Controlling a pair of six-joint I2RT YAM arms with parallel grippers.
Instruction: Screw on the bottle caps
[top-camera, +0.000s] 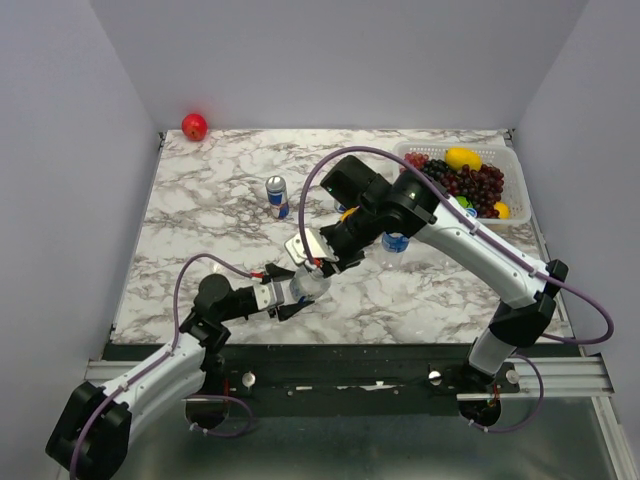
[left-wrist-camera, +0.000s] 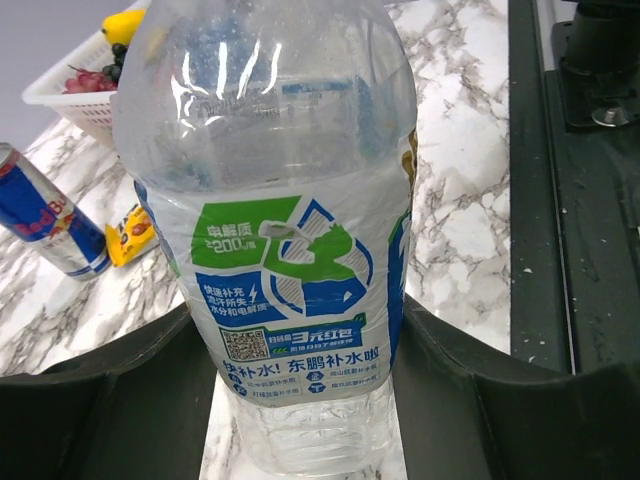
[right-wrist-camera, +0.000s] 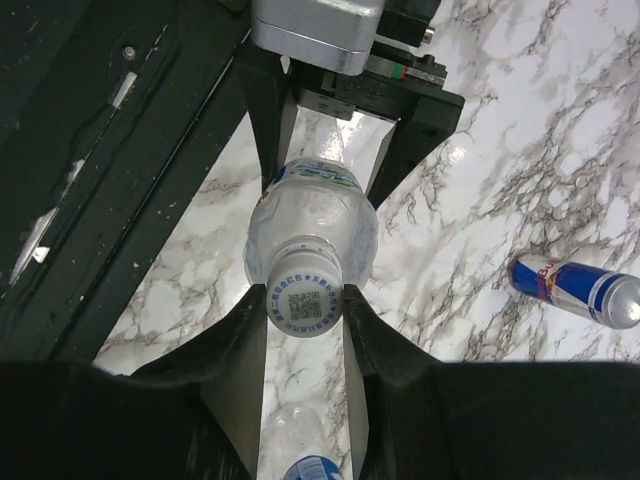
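- Reaching in low from the near left corner, the left arm lies almost flat over the tabletop (top-camera: 200, 210), its forearm pointing right toward the middle of the near edge.
- The left tool (top-camera: 293, 293) is clamped on the bottle (left-wrist-camera: 280, 250), with one finger pressed against each side of the lower, labelled part of its body.
- The bottle is held in the air over the front half of the tabletop, about midway across.
- The right arm rises from its base at the near right and bends at the elbow. It arches over the tabletop and brings its wrist down from above onto the bottle's top.
- The right tool (right-wrist-camera: 305, 312) is narrowed on the cap (right-wrist-camera: 305, 298), with a finger touching each side. The cap sits on the bottle's neck and bears a printed square code.
- A can (top-camera: 277, 197) stands well behind the bottle, and a basket (top-camera: 512, 160) of fruit sits at the far right.
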